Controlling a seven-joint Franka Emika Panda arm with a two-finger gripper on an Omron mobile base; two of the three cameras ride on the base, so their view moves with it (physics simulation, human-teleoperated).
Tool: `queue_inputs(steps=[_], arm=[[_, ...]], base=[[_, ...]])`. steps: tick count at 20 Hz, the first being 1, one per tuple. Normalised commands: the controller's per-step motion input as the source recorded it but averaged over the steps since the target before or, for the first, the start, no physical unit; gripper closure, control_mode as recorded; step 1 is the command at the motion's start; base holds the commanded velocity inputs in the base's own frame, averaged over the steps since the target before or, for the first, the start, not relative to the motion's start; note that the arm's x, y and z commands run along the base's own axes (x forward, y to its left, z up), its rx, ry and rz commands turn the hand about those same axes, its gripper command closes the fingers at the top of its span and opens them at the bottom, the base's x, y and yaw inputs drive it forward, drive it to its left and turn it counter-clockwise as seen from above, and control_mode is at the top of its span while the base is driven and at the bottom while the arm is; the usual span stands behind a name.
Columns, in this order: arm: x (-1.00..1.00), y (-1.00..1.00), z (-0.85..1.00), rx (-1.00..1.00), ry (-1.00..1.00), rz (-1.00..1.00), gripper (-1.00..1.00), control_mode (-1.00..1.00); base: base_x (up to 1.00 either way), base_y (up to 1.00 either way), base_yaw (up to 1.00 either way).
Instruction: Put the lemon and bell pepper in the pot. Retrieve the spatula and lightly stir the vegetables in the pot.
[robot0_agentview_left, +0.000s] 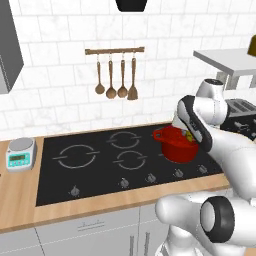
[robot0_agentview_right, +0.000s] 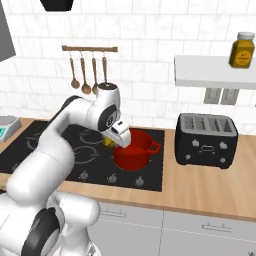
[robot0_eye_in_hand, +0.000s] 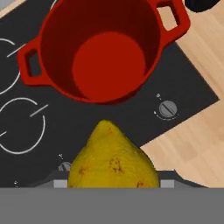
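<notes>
The gripper (robot0_agentview_right: 111, 141) holds the lemon (robot0_eye_in_hand: 113, 158) clamped between its jaws, hanging above the cooktop (robot0_agentview_left: 90, 172) just beside the pot (robot0_eye_in_hand: 103, 48). In the hand view the fruit sits at the bottom, with the pot's open mouth ahead of it and empty inside. So the lemon looks not yet over the rim, more over the black glass on the knob side of the pot.

The bell pepper isn't visible anywhere I can confirm. The spatula (robot0_agentview_left: 133, 80) hangs on the wall rail (robot0_agentview_left: 114, 50) well behind the pot, rightmost next to the three wooden spoons (robot0_agentview_left: 111, 79).

Risks, as I judge them:
- Letting go here probably drops the lemon on the glass beside the pot, and a round fruit could roll off toward the knobs (robot0_eye_in_hand: 167, 109) or the counter edge.
- Moving in low could clip the pot rim or the near handle (robot0_eye_in_hand: 27, 64) and shove the pot off its burner.
- The lemon fills much of the hand view, so lining up on the pot centre is harder to check from there.
- A drop from high could bounce the fruit off the bare pot floor and out.
- The toaster (robot0_agentview_right: 207, 139) stands beside the pot on the counter, so a wide swing that way could hit it.
</notes>
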Motion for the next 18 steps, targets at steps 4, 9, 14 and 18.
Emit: queue_inputs(steps=[4,9,14,18], arm=[[0.78,-0.19,-0.12,-0.09,0.0,-0.04,1.0,-1.0],[0.66,-0.1,-0.41,-0.13,0.0,-0.02,1.0,-1.0],[0.49,-0.28,-0.51,-0.09,0.0,-0.02,1.0,-1.0],[0.18,-0.34,-0.56,-0.01,0.0,-0.04,1.0,-1.0]], base=[[0.0,0.0,0.0],[0.0,0.0,0.0],[0.0,0.0,0.0],[0.0,0.0,0.0]])
